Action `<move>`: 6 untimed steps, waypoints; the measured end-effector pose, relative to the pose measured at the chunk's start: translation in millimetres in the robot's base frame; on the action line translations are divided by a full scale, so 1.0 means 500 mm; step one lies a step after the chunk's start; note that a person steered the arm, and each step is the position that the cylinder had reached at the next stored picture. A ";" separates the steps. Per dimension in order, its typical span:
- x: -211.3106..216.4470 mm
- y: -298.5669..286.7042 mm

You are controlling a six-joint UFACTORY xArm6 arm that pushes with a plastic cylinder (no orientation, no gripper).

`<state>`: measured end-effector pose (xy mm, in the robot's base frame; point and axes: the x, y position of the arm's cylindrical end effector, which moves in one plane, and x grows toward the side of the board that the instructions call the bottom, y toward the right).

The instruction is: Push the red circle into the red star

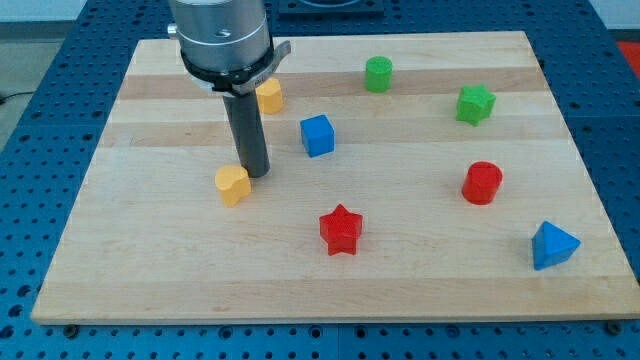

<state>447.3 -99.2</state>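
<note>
A: One camera only, looking down at a slant across the wooden board (330, 270) from its near edge, facing the far side.

B: Height?

A: Raised, tilted downward. The board fills nearly the whole picture; all four edges show, the far edge narrower than the near one.

B: Close?

A: Fairly near. The arm's housing (222, 35) is cut off at the top. A blue perforated table (30, 110) shows left and right.

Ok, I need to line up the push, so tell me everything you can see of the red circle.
The red circle is a short, upright cylinder of glossy, plastic-looking red, flat top up, standing on the wooden board at the view's right. Nothing touches it. The red star lies apart, toward the view's lower left. My tip is far off at the view's left, beside a yellow block.
</note>
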 end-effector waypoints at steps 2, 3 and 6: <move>0.011 -0.031; 0.018 0.026; -0.068 0.446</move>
<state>413.4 123.7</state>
